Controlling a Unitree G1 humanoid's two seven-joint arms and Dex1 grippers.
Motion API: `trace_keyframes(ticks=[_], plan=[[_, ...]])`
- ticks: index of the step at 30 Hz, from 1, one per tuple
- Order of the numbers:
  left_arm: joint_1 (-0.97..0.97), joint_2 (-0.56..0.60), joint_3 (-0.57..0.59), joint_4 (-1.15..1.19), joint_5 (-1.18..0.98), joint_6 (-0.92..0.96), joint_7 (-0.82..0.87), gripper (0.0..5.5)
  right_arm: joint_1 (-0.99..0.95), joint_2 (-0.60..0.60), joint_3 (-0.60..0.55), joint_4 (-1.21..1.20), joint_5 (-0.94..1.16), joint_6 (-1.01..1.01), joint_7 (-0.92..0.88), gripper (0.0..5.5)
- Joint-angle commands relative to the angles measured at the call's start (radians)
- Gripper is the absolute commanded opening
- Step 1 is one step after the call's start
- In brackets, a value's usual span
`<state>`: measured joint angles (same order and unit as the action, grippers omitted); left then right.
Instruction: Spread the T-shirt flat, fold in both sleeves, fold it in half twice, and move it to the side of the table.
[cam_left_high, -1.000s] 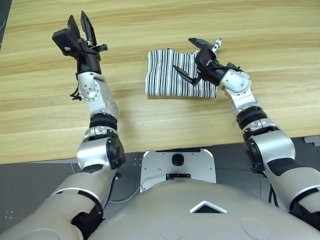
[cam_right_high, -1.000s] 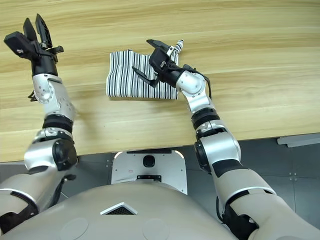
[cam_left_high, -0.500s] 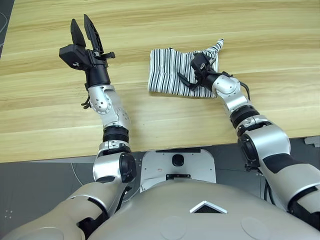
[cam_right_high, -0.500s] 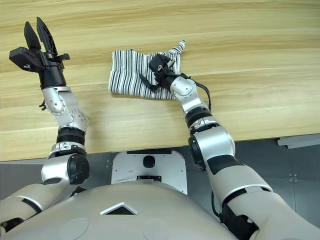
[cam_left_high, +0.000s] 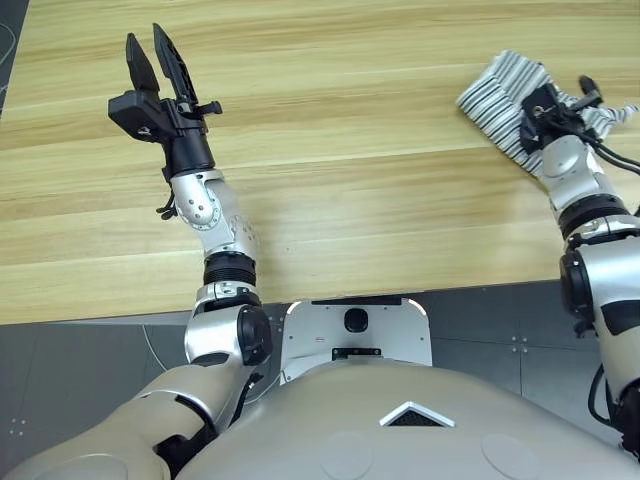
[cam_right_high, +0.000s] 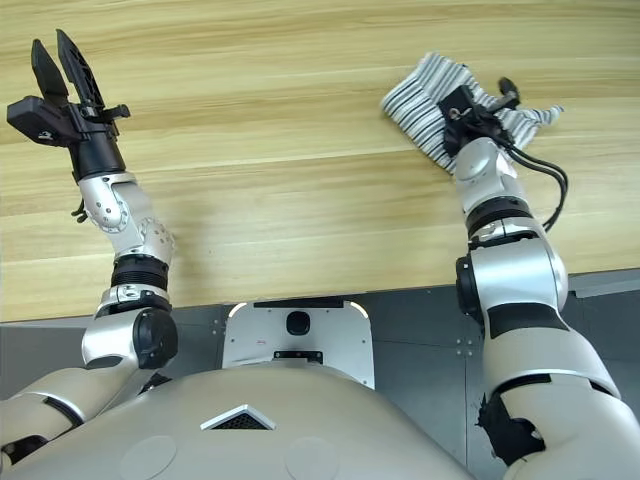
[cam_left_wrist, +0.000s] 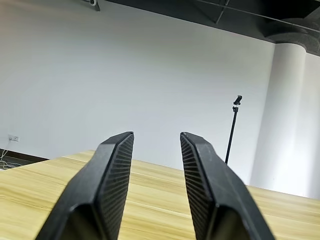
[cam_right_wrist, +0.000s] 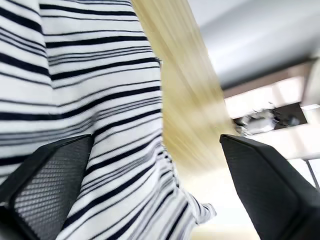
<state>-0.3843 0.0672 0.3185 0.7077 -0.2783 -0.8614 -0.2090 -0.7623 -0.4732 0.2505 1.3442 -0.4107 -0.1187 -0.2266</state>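
Currently the striped T-shirt (cam_right_high: 418, 92) sits as a folded, somewhat rumpled bundle on the robot's right side of the wooden tabletop (cam_left_high: 350, 150), well away from the middle. One loose corner of fabric pokes out on the far right, beyond the arm. The right claw (cam_left_high: 560, 98) is down on top of the bundle, at its right part. In the right wrist view its two fingers (cam_right_wrist: 50, 175) stand wide apart, so it is released, not pinching. One finger lies over the stripes, the other over bare wood beside the cloth edge. Whether the fingers actually press on the fabric cannot be told.

The left arm is raised over the left side of the tabletop, well apart from the shirt. The left claw (cam_left_high: 146, 48) points upward and away from the robot. Its fingers (cam_left_wrist: 117, 165) are parted with nothing between them, so it is released too. Past them, the left wrist view shows a white wall and a thin black stand (cam_left_wrist: 233, 127) beyond the far edge of the tabletop.
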Motion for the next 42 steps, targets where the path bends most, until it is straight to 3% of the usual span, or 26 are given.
trace_keyframes(ticks=[1, 3, 7, 11, 13, 17, 25, 42], plan=[[0.017, 0.011, 0.007, 0.001, 0.007, -0.008, 0.013, 1.74, -0.002, -0.054, -0.021, 0.012, -0.013, 0.046, -0.093, 4.66], [0.019, 0.014, 0.010, 0.005, 0.005, -0.009, 0.010, 1.74, -0.007, -0.076, -0.062, 0.004, 0.013, 0.017, -0.152, 4.66], [0.025, 0.020, 0.024, 0.018, -0.005, -0.013, 0.011, 1.74, -0.037, -0.059, -0.249, -0.061, 0.170, -0.247, -0.298, 4.66], [0.028, 0.017, 0.034, 0.036, -0.017, -0.028, 0.004, 1.74, -0.023, 0.005, -0.282, -0.149, 0.187, -0.522, -0.393, 4.66], [0.021, 0.013, 0.037, 0.035, -0.026, -0.044, -0.004, 1.74, 0.007, 0.039, -0.286, -0.217, 0.195, -0.684, -0.388, 4.66], [0.010, 0.005, 0.044, 0.023, -0.062, -0.074, -0.019, 1.74, 0.109, 0.176, -0.311, -0.371, 0.425, -0.940, -0.124, 4.66], [-0.044, 0.035, -0.014, 0.162, 0.046, -0.098, -0.022, 1.74, 0.299, 0.230, -0.306, -0.373, 0.459, -0.954, 0.114, 4.66], [-0.124, 0.042, -0.017, 0.323, 0.055, -0.106, -0.034, 1.74, 0.234, 0.281, -0.319, -0.199, 0.365, -0.834, 0.135, 4.66]])
